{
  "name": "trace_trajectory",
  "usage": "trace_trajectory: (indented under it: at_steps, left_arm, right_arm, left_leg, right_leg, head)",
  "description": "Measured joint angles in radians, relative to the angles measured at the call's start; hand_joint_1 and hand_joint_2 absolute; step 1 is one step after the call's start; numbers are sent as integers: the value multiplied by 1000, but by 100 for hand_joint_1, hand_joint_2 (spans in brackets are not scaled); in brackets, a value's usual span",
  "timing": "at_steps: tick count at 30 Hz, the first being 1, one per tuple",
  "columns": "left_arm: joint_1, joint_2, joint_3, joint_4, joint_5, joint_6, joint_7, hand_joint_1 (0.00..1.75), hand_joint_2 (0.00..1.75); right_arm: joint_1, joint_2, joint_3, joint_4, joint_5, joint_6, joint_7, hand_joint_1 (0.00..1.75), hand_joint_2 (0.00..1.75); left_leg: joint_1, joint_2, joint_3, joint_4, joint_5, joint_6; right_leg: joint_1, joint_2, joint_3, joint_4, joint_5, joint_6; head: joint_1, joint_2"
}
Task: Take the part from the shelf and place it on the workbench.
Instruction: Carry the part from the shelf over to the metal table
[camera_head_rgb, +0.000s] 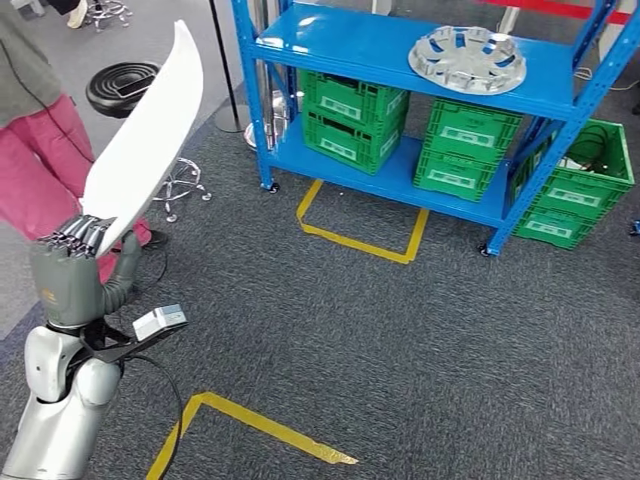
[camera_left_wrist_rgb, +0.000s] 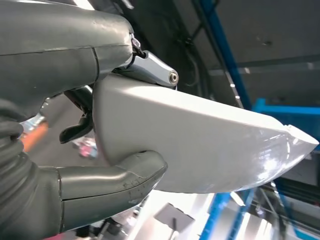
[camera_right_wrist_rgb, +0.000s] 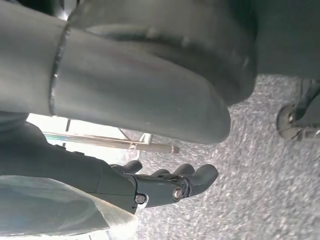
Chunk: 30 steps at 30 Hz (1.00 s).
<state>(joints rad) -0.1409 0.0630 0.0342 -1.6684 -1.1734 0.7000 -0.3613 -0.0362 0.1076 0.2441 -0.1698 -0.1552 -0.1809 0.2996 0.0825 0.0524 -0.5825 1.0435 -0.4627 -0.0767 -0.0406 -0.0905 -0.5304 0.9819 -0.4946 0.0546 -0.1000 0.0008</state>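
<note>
Left hand (camera_head_rgb: 75, 265): fingers and thumb closed on the lower end of the white curved panel (camera_head_rgb: 147, 135).
Panel axis: long, rising from the hand, tip up and slightly right.
Right hand (camera_right_wrist_rgb: 166, 185): holds nothing, fingers loosely extended.

Left hand (camera_left_wrist_rgb: 94, 125) grips the wide end of a long white curved part (camera_left_wrist_rgb: 211, 145), thumb (camera_left_wrist_rgb: 124, 175) pressed on one face, dark fingers (camera_left_wrist_rgb: 77, 131) behind, pointed tip free, blue shelf frame (camera_left_wrist_rgb: 226, 55) beyond.
</note>
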Motion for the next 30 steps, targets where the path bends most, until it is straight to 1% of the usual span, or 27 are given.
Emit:
trace_trajectory:
  at_steps: [1, 2, 3, 4, 5, 6, 7, 8, 9, 10, 11, 12, 13, 15, 16, 17, 19, 20, 21, 23, 24, 25, 26, 27, 28, 29, 30]
  left_arm:
    - [1, -1, 0, 0, 0, 0, -1, 175, 175]
    - [2, -1, 1, 1, 0, 0, -1, 175, 175]
    - [3, -1, 3, 1, 0, 0, -1, 175, 175]
    - [3, -1, 6, 0, 1, 0, -2, 175, 175]
    - [3, 0, 9, 0, 1, 0, -2, 175, 175]
    - [3, 0, 11, 0, 1, 0, -3, 175, 175]
    - [3, 0, 12, 0, 1, 0, -5, 175, 175]
    - [3, -1, 13, -1, 1, 0, -7, 175, 175]
    - [4, -2, 13, -1, 1, 0, -10, 175, 175]
    - [6, -3, 14, -1, 1, 0, -13, 175, 175]
    - [9, -4, 15, -1, 2, 0, -17, 175, 175]
    - [11, -5, 16, -1, 3, 0, -20, 175, 175]
    - [12, -5, 18, -1, 5, 0, -23, 175, 175]
    - [15, -8, 25, -4, 11, 0, -32, 175, 175]
    - [17, -9, 30, -5, 15, 1, -37, 175, 175]
    - [21, -9, 37, -7, 19, 1, -43, 175, 175]
    - [32, -10, 51, -11, 28, 1, -54, 175, 175]
    - [37, -9, 59, -14, 33, 1, -60, 175, 175]
    - [39, -9, 67, -16, 37, 1, -65, 175, 175]
    - [42, -9, 80, -19, 45, 1, -71, 175, 175]
    - [44, -9, 85, -20, 48, 1, -73, 175, 175]
    - [47, -9, 90, -20, 51, 1, -75, 175, 175]
    - [50, -9, 95, -20, 54, 1, -79, 175, 175]
    - [52, -9, 100, -20, 56, 1, -82, 175, 175]
    - [52, -8, 104, -20, 58, 0, -85, 175, 175]
    - [52, -8, 107, -20, 60, 1, -87, 175, 175]
    - [52, -8, 110, -20, 61, 0, -87, 175, 175]
  right_arm:
    - [-1, -2, 0, 0, 0, 1, -1, 0, 0]
    - [-1, -3, 0, 0, 0, 1, -1, 0, 0]
    - [-1, -3, 0, 0, 0, 1, -1, 0, 0]
    - [-2, -2, 0, 0, 0, 2, -2, 0, 0]
    - [-1, -1, 0, 0, 0, 2, -2, 0, 0]
    - [-1, 0, 0, 0, 0, 2, -3, 0, 0]
    - [0, 1, 0, 0, 0, 3, -4, 0, 0]
    - [1, 0, 0, 0, 0, 3, -6, 0, 0]
    - [1, 0, 0, 0, 0, 3, -7, 0, 0]
    - [2, 0, 0, 0, 0, 4, -8, 0, 0]
    - [2, 0, 0, 0, 0, 4, -8, 0, 0]
    - [2, 0, 0, 0, 0, 4, -9, 0, 0]
    - [2, 0, 0, 0, 0, 4, -10, 0, 0]
    - [2, 0, 0, 0, 1, 4, -12, 0, 0]
    - [2, 0, 0, 0, 1, 4, -13, 0, 0]
    - [1, -1, 0, 0, 1, 4, -13, 0, 0]
    - [-1, 0, 0, 0, 3, 4, -13, 0, 0]
    - [0, 0, 0, 0, 4, 4, -13, 0, 0]
    - [1, 2, 0, 0, 6, 4, -12, 0, 0]
    - [2, 3, 0, 0, 9, 5, -10, 0, 0]
    - [3, 4, 1, 0, 10, 6, -10, 0, 0]
    - [3, 4, 1, 0, 11, 6, -10, 0, 0]
    - [3, 4, 1, 0, 11, 6, -10, 0, 0]
    - [2, 4, 1, 0, 12, 6, -10, 0, 0]
    - [2, 5, 1, 0, 12, 6, -10, 0, 0]
    - [1, 5, 1, 0, 12, 7, -10, 0, 0]
    - [1, 6, 1, 0, 12, 7, -10, 0, 0]
  left_leg:
    - [-4, 9, 8, -19, 3, 5]
    - [-11, 6, 1, -16, 1, 15]
    - [-16, -7, -6, -14, 2, 27]
    - [-21, -18, -12, -12, 5, 38]
    - [-26, -29, -17, -10, 7, 48]
    - [-31, -39, -20, -10, 10, 56]
    - [-36, -48, -23, -10, 11, 64]
    - [-43, -58, -26, -10, 12, 71]
    - [-50, -69, -28, -10, 13, 78]
    - [-58, -80, -30, -10, 13, 84]
    - [-66, -92, -30, -10, 13, 87]
    - [-72, -105, -29, -10, 13, 90]
    - [-76, -117, -28, -9, 13, 90]
    - [-79, -137, -29, -9, 13, 90]
    - [-79, -145, -32, -8, 15, 88]
    - [-77, -152, -35, -8, 17, 84]
    - [-73, -166, -39, -10, 20, 75]
    - [-75, -157, -42, -4, 15, 70]
    - [-76, -139, -50, 17, 0, 65]
    - [-77, -89, -93, 112, -55, 54]
    - [-74, -75, -121, 174, -84, 48]
    - [-70, -68, -141, 221, -101, 43]
    - [-67, -64, -147, 238, -101, 39]
    - [-64, -60, -134, 218, -83, 36]
    - [-63, -54, -103, 165, -52, 35]
    - [-63, -38, -65, 95, -25, 35]
    - [-65, -23, -33, 34, -5, 40]
  right_leg:
    - [-1, -6, -1, 4, -4, 10]
    - [-2, -12, 0, 4, -4, 20]
    - [-9, -20, 5, 1, -1, 28]
    - [-15, -18, 6, 0, -2, 34]
    - [-20, -3, 1, 11, -15, 37]
    - [-22, 20, -14, 43, -40, 34]
    - [-18, 49, -41, 100, -76, 28]
    - [-11, 70, -76, 174, -113, 19]
    - [-2, 80, -112, 247, -141, 10]
    - [8, 85, -140, 298, -153, 0]
    - [18, 88, -152, 311, -145, -12]
    - [26, 92, -144, 284, -117, -24]
    - [35, 101, -121, 225, -78, -37]
    - [45, 139, -65, 101, -19, -63]
    - [48, 154, -47, 63, -8, -70]
    - [49, 162, -38, 48, -8, -73]
    - [48, 148, -29, 33, -5, -71]
    - [45, 138, -24, 23, -1, -72]
    - [42, 126, -18, 14, 2, -73]
    - [40, 102, -10, 4, 5, -76]
    - [41, 90, -10, 4, 4, -77]
    - [41, 78, -11, 4, 3, -76]
    - [40, 66, -11, 5, 2, -75]
    - [40, 55, -10, 6, 1, -73]
    - [40, 45, -10, 7, -1, -70]
    - [40, 36, -8, 8, -3, -67]
    - [42, 28, -8, 11, -6, -62]
  head:
    - [5, 0]
    - [10, 0]
    - [15, 0]
    - [18, 0]
    - [20, 0]
    - [23, 0]
    - [27, 0]
    - [29, 0]
    - [32, 0]
    - [32, 0]
    - [32, 0]
    - [32, 0]
    - [32, 0]
    - [31, 0]
    - [31, 0]
    - [31, 0]
    - [32, 0]
    - [31, 0]
    - [29, 0]
    - [25, 0]
    - [24, 0]
    - [24, 0]
    - [24, 0]
    - [24, 0]
    - [24, 0]
    - [24, 0]
    - [24, 0]
